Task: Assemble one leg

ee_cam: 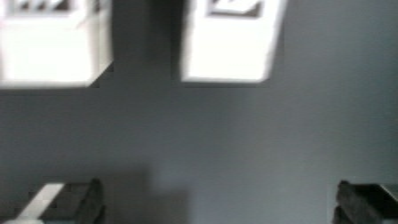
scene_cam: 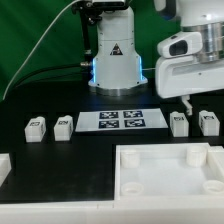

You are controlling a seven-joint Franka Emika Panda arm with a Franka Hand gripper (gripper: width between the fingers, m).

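Four small white legs with square tags lie on the black table. Two lie at the exterior view's left (scene_cam: 36, 128) (scene_cam: 63, 126) and two at its right (scene_cam: 180, 123) (scene_cam: 208, 122). My gripper (scene_cam: 194, 103) hangs just above the right pair. In the wrist view two legs (ee_cam: 50, 45) (ee_cam: 231, 40) lie side by side ahead of my gripper (ee_cam: 217, 205). Its dark fingertips (ee_cam: 63, 200) stand wide apart with only bare table between them. It is open and holds nothing.
The marker board (scene_cam: 122, 120) lies between the two pairs of legs. The large white tray (scene_cam: 170, 148) with corner sockets lies at the front. Another white part (scene_cam: 4, 165) shows at the front left edge. The robot base (scene_cam: 115, 65) stands behind.
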